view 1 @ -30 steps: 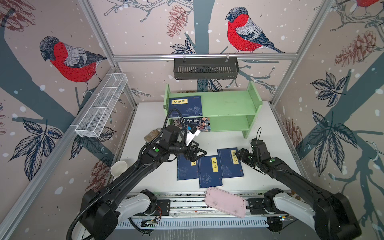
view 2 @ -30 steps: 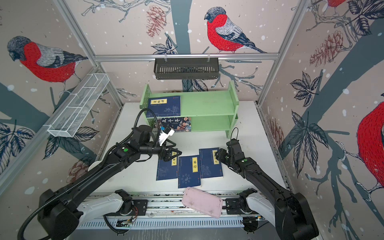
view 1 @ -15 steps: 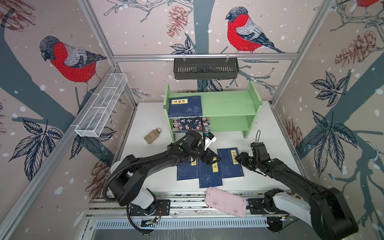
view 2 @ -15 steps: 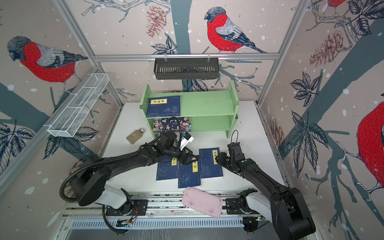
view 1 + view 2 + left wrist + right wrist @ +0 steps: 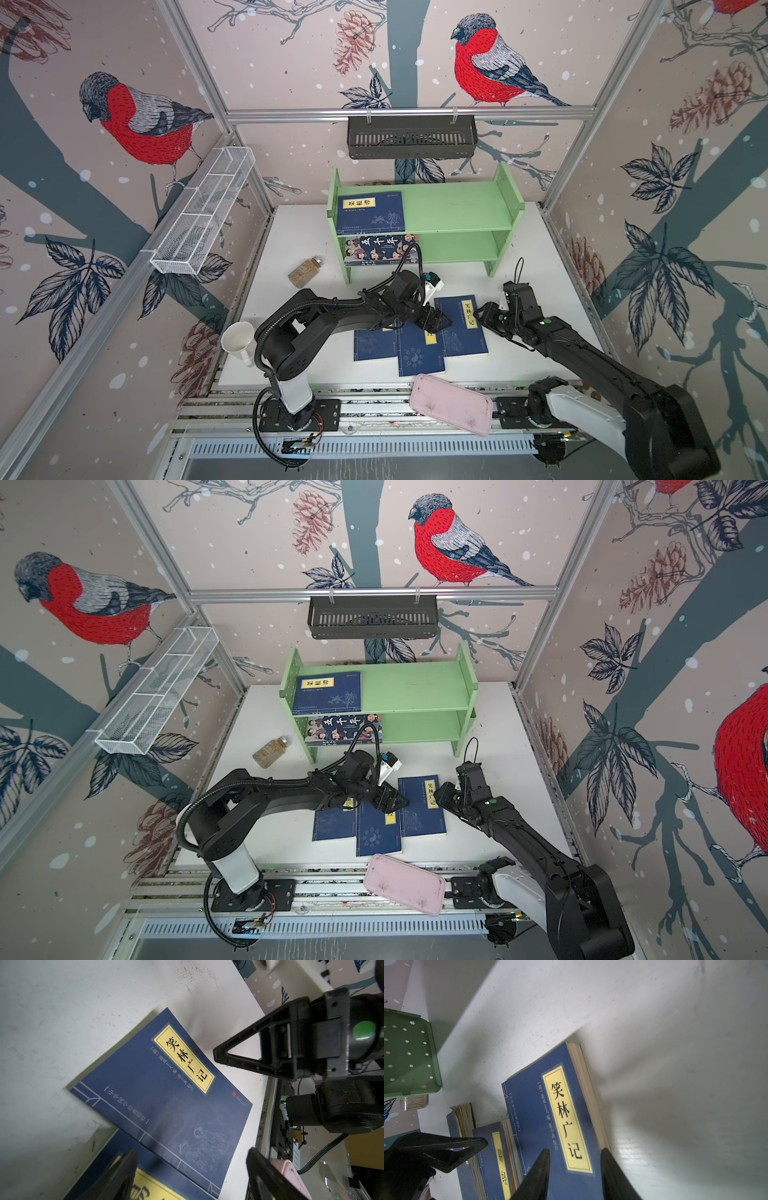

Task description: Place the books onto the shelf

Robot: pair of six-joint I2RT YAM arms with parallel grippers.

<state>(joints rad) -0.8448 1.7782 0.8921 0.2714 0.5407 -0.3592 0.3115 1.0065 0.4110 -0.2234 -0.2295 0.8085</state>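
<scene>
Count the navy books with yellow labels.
4 navy books: one flat on the top tier of the green shelf, three side by side on the white table, two partly covered by the left arm.

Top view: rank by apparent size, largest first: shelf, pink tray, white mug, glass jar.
1. green shelf
2. pink tray
3. white mug
4. glass jar
The mug looks only slightly bigger than the jar, so that pair is close.

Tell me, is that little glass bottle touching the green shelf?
Apart. In both top views a strip of bare white table shows between the bottle and the nearest leg of the shelf.
</scene>
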